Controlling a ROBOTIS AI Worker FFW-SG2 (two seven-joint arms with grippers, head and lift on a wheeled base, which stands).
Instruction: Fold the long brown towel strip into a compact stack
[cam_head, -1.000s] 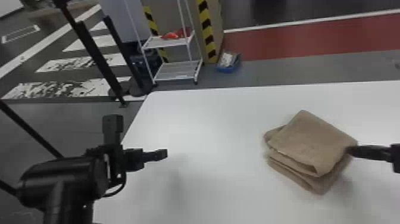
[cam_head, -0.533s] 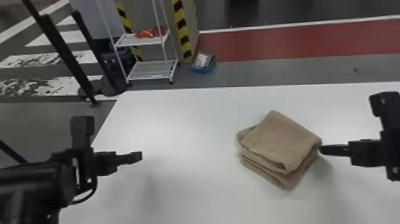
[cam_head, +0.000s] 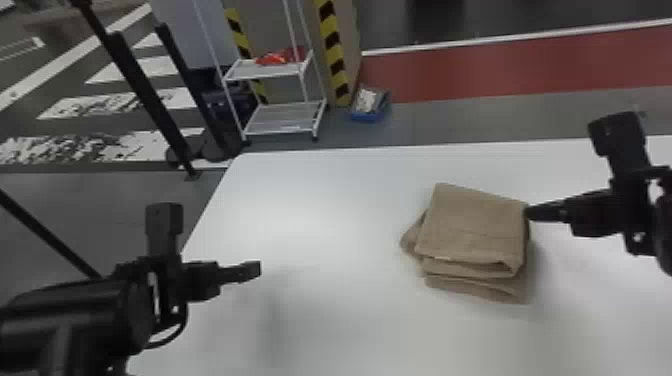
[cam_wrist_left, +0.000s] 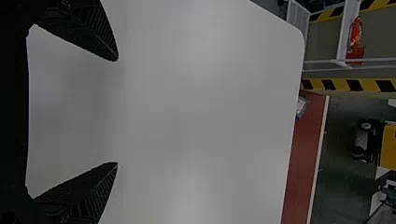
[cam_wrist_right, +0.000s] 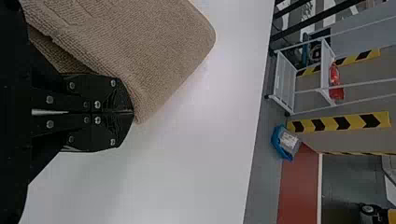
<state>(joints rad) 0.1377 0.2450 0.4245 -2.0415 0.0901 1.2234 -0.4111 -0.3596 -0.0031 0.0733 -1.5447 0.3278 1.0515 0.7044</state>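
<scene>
Now the brown towel stack (cam_head: 470, 225) lies turned compared w/ half a sec. ago: then it sat diamond-wise in the head view, now its top panel is almost square to it. It has also slid somewhat to the left on the white counter (cam_head: 325, 310). The head view has swung a bit as well, but the counter corner (cam_head: 242, 156) gives a good ref., and the stack is nearer to it than before.

The R gripper (cam_wrist_right: 133, 112) has its jaws pressed together, w/ no cloth between them; the tips are against the right far corner of the stack. So this is prob. a push for tidying, not a grasp. The L gripper (cam_head: 259, 269) is parked over the left part of the counter, jaws spread wide and holding nothing.

For the task it means, I think, that folding is more or less done and only the alignment remains. Still, one lower layer (cam_head: 412, 239) sticks out at the left side, and the front edges (cam_head: 475, 287) are not exactly one above the other. Next move should be a small nudge or a light press, approx. at the same height; too strong a push could shift the upper layers off the lower ones.
</scene>
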